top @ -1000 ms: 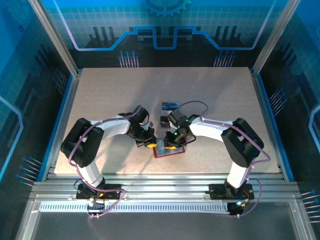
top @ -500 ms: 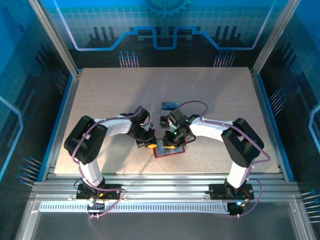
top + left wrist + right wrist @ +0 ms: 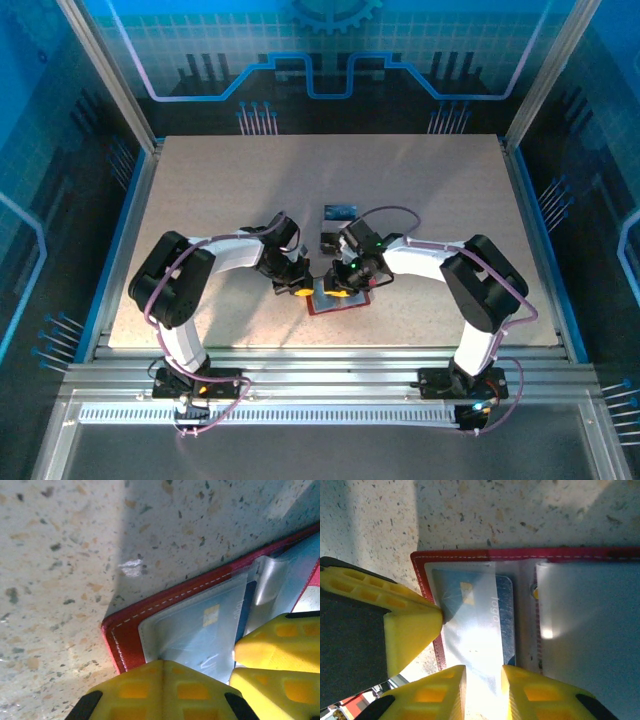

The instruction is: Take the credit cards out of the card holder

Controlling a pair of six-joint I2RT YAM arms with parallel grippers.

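The speckled table (image 3: 200,200) carries everything. Near the middle of its front edge the two arms meet over the card holder (image 3: 338,304), which lies open and flat: red, with pale stitching round the rim and clear sleeves inside. The left gripper (image 3: 297,287) is closed, its tip pressing on the holder's corner. The right gripper (image 3: 483,677) has its jaws a little apart over the sleeve's (image 3: 470,645) edge; glare hides whether they touch it. A blue card (image 3: 502,610) with a gold chip sits in that sleeve. Further back on the table lie a second blue card (image 3: 340,211) and, nearer, possibly a dark card (image 3: 328,241).
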